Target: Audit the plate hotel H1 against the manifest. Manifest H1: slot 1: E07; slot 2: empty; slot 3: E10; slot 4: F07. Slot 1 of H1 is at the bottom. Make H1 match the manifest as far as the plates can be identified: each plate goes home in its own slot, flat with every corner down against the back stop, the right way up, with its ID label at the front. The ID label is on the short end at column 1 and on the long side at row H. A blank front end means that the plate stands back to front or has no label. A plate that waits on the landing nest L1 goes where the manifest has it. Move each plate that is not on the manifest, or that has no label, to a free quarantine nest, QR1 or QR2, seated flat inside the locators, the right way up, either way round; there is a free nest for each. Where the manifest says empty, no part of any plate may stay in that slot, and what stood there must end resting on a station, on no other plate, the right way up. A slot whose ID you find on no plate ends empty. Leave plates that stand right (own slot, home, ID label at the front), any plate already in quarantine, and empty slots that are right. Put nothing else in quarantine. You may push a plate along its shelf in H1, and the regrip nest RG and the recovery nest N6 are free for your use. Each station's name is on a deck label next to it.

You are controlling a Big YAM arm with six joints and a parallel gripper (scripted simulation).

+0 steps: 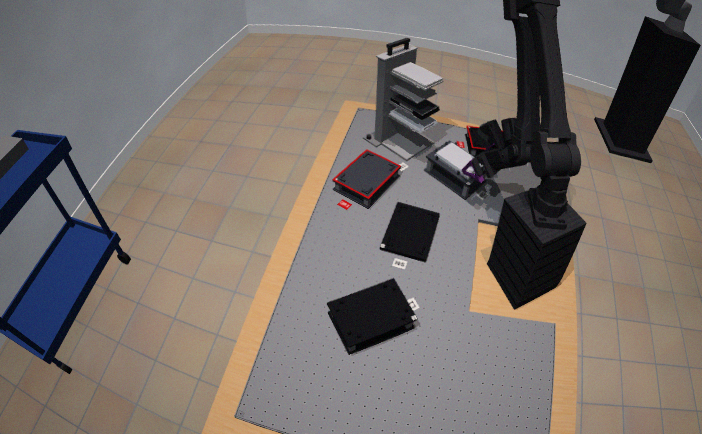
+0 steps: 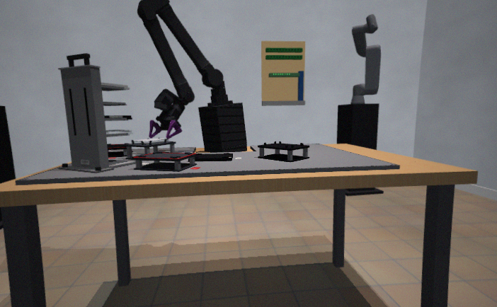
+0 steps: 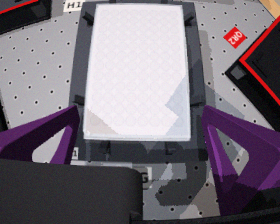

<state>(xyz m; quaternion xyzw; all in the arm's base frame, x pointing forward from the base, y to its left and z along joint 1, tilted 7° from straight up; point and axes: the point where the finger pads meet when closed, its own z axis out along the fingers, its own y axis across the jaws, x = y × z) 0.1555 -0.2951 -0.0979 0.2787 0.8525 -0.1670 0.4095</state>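
The plate hotel H1 [image 1: 403,99] stands at the back of the deck. It holds a light plate [image 1: 418,75] on the top shelf, a black plate [image 1: 417,106] below it and a light grey plate [image 1: 411,119] lower down. A white plate [image 1: 453,157] lies flat on a raised nest in front of the hotel; it also shows in the wrist view [image 3: 139,72] with a faint grid of round wells on top. My gripper [image 3: 140,112] [image 2: 164,129] is open, its purple fingers standing wide on either side of the plate's near end, just above it. No ID label shows on the plate.
A red-rimmed quarantine nest [image 1: 367,175] stands left of the plate's nest, another [image 1: 475,137] behind my wrist. A flat black nest [image 1: 410,230] and a raised black nest [image 1: 371,315] lie nearer the front. The arm's base [image 1: 537,248] stands on the right.
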